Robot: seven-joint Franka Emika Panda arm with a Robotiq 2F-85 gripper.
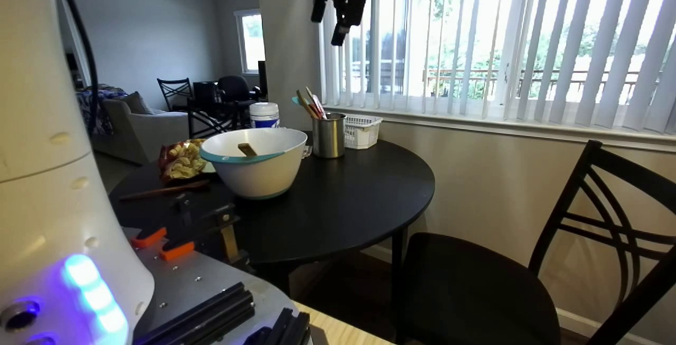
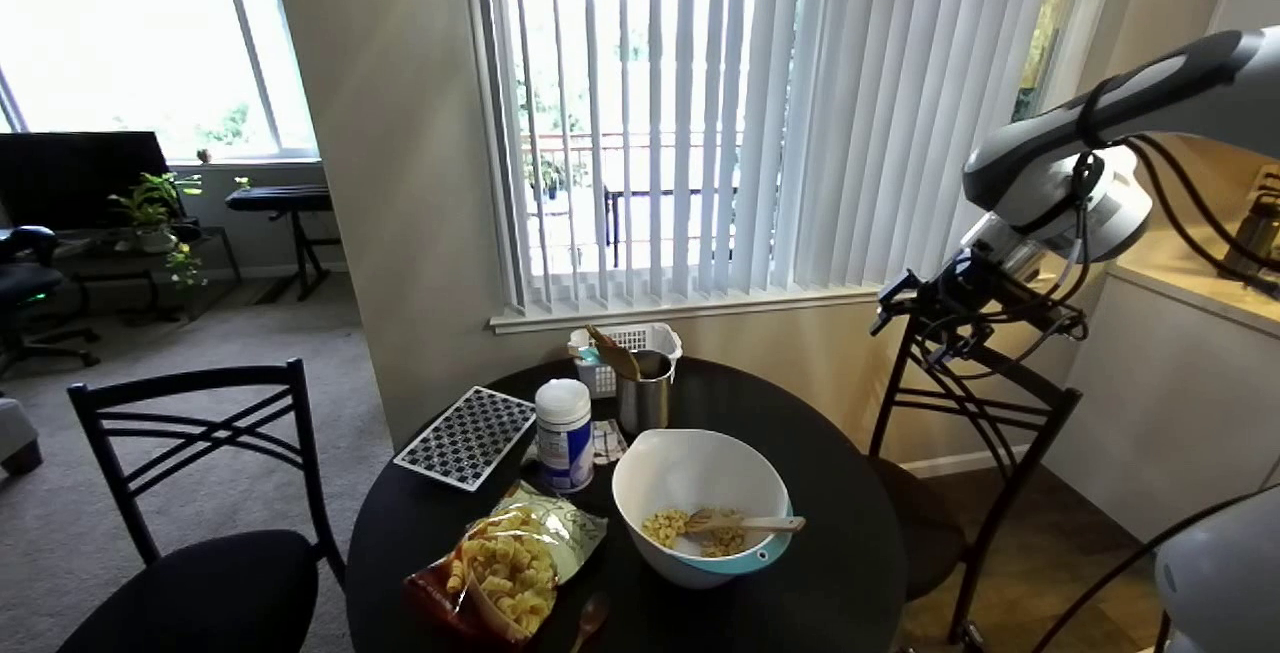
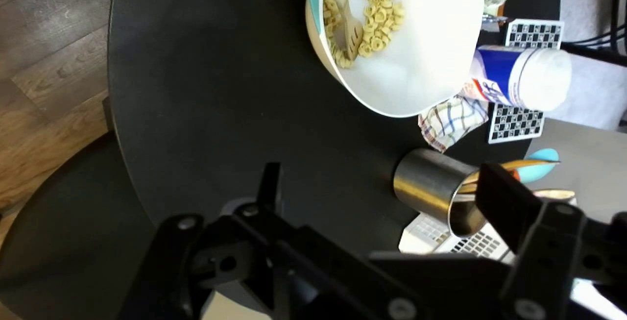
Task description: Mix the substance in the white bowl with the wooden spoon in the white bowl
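The white bowl stands upright on the round black table, with a teal band along part of its rim. Small yellow pasta pieces, the substance, cover part of its bottom. In both exterior views and the wrist view the wooden spoon leans in the bowl; its slotted head rests among the pasta and its handle crosses the teal rim. High above the table and well apart from the bowl, my gripper hangs in the air. Its jaws are spread wide with nothing between them, as the wrist view also shows.
Behind the bowl are a metal cup of utensils, a white basket, a white-blue canister and a checkered cloth. An opened snack bag and a dark spoon lie beside it. A black chair stands by the table.
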